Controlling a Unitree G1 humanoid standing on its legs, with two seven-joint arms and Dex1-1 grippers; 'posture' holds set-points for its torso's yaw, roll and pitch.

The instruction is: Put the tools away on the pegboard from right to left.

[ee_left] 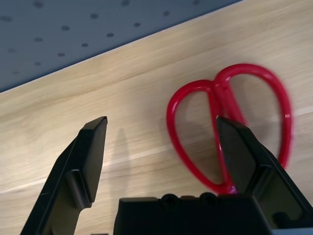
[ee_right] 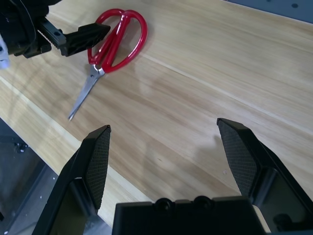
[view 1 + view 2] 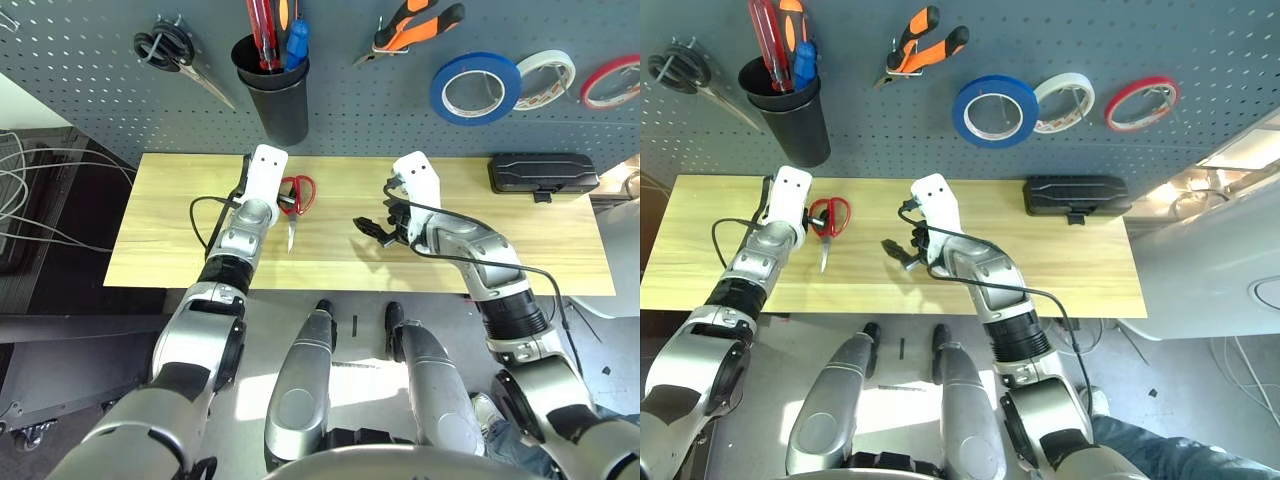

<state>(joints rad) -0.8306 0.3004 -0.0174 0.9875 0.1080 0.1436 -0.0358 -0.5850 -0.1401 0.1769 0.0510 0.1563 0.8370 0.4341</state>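
- Left eye view: the pegboard (image 3: 90, 90) rises behind the back edge of the wooden surface (image 3: 180, 255). On it hang the blue tape roll (image 3: 475, 88), a white tape roll (image 3: 545, 78) and a red tape roll (image 3: 611, 82) toward its right edge, the orange-and-black needle-nose pliers (image 3: 410, 28) left of them, a black cup (image 3: 273, 90) holding the blue-handled screwdriver (image 3: 297, 42) among red-handled ones, and black-handled scissors (image 3: 172, 52) furthest left. The red-handled scissors (image 3: 296, 200) lie flat on the surface near its back edge, left of centre, blades toward the front edge. The left hand (image 3: 283, 200) sits just beside their loops; the right hand (image 3: 372, 228) hangs over the middle of the surface, well apart from them. A black case (image 3: 542, 173) rests at the back right corner.
- Left wrist view: the left hand's fingers (image 1: 88, 156) stand wide apart and hold nothing — one finger overlaps the red loops, the other is over bare wood.
- Right wrist view: the right hand's fingers (image 2: 239, 156) are spread wide over bare wood, empty; the scissors lie further off — the left hand's fingertip at their handles.
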